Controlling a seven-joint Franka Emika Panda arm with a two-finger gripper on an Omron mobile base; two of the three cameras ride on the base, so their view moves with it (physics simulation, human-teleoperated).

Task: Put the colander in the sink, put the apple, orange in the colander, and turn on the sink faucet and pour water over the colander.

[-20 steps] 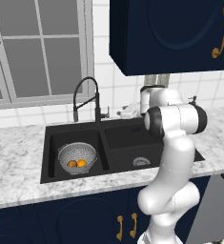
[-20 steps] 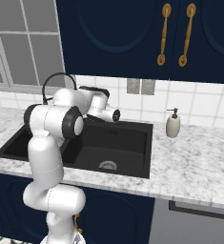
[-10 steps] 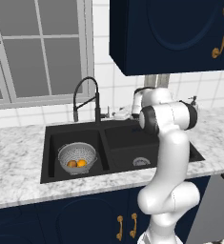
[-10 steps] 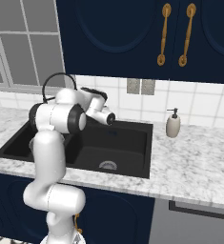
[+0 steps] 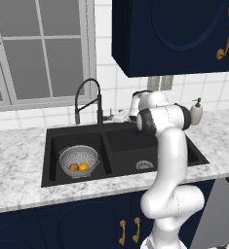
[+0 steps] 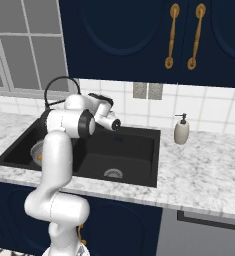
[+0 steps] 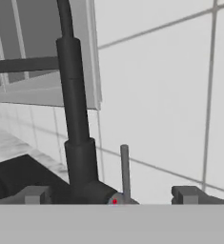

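The colander [image 5: 79,160] is sitting in the left basin of the sink [image 5: 52,146], with the apple [image 5: 74,167] and the orange [image 5: 84,166] lying side by side inside it, so the fruit part looks done. I think the water is the only job left, and no stream is running yet. That is why the gripper [image 7: 114,196] is reaching in at the base of the faucet [image 5: 89,99], just right of it, with its two tips spread wide and holding nothing. The thin lever [image 7: 125,172] is standing upright between the tips, right beside the thick black faucet post. The faucet is tall and black, and its spout is arching over toward the colander's basin. The colander is round, silver and full of tiny holes.
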